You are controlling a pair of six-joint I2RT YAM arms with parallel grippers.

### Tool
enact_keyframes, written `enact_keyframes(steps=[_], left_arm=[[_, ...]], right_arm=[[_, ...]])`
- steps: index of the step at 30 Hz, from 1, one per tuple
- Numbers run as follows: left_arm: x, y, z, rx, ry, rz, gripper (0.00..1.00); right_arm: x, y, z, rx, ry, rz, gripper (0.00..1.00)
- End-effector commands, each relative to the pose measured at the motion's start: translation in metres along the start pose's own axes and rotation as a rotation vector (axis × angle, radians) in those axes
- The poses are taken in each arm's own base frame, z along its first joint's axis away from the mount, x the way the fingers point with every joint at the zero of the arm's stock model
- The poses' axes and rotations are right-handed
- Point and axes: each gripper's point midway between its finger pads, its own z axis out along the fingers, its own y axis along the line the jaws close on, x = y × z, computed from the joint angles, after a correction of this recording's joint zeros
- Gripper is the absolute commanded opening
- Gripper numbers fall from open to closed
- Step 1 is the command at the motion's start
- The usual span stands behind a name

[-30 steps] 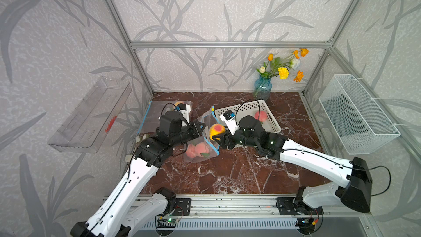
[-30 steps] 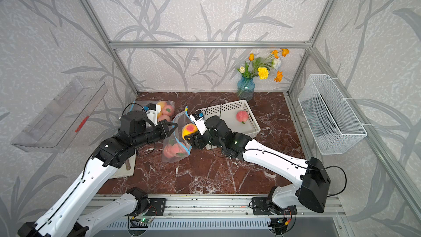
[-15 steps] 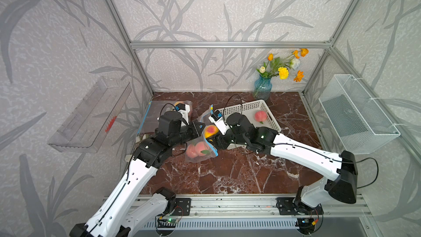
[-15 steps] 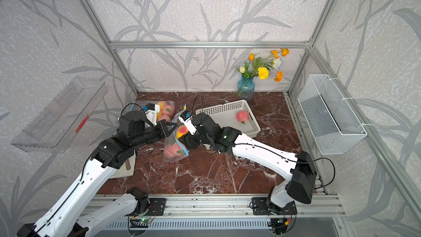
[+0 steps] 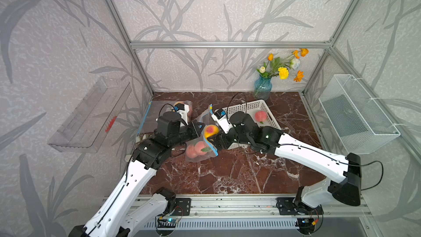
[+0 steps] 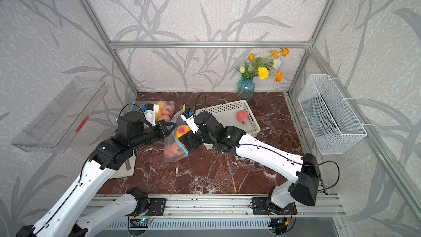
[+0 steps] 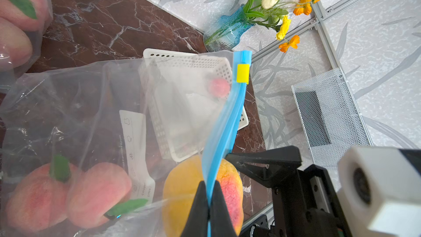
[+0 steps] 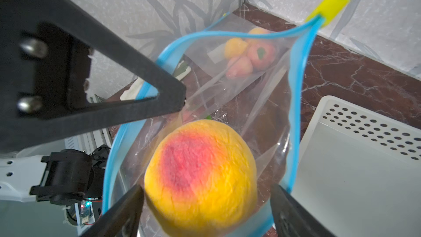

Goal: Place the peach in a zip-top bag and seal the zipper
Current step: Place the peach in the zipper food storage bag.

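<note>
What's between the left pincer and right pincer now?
The open zip-top bag, a yellow-red peach in its mouth; the left pincer pinches the blue zipper edge, the right pincer straddles the peach. Shows in both top views.

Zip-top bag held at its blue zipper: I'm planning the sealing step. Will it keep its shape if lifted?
Probably floppy: the bag is wrinkled and sags below the left tool pinching its zipper. Likely bottom-heavy, with peaches lying low inside.

You have the zip-top bag (image 5: 197, 158) mid-counter (image 5: 227, 174) | peach (image 5: 210, 131) in its mouth, above two other peaches (image 5: 197, 149) inside | basket (image 5: 250, 106) just right, lone peach (image 5: 260, 116) in it | vase (image 5: 262, 88) behind the basket | filled bag (image 5: 155, 110) back-left.
</note>
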Motion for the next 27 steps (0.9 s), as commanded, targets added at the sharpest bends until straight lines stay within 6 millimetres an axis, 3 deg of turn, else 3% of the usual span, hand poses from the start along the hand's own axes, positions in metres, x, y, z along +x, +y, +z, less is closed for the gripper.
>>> enact_keyframes(steps=[1, 8, 12, 19, 22, 27], left_arm=[[-0.013, -0.009, -0.009, 0.026, -0.053, 0.014, 0.0], [-0.021, -0.013, -0.017, 0.036, -0.106, 0.024, 0.0], [-0.021, -0.018, -0.017, 0.06, -0.101, 0.028, 0.0], [-0.025, -0.028, -0.025, 0.096, -0.114, 0.043, 0.0], [-0.024, -0.023, -0.025, 0.071, -0.118, 0.043, 0.0], [-0.024, -0.017, -0.022, 0.048, -0.122, 0.04, 0.0]], right_arm=[[-0.014, -0.001, -0.024, 0.008, -0.083, 0.008, 0.9], [-0.002, -0.032, -0.028, 0.179, -0.077, 0.045, 0.94], [0.001, -0.029, -0.012, 0.169, -0.022, 0.051, 0.94], [-0.014, -0.031, 0.008, 0.206, 0.023, 0.049, 0.94], [-0.017, -0.028, 0.005, 0.188, 0.006, 0.058, 0.94], [-0.025, -0.025, -0.016, 0.163, -0.069, 0.07, 0.94]])
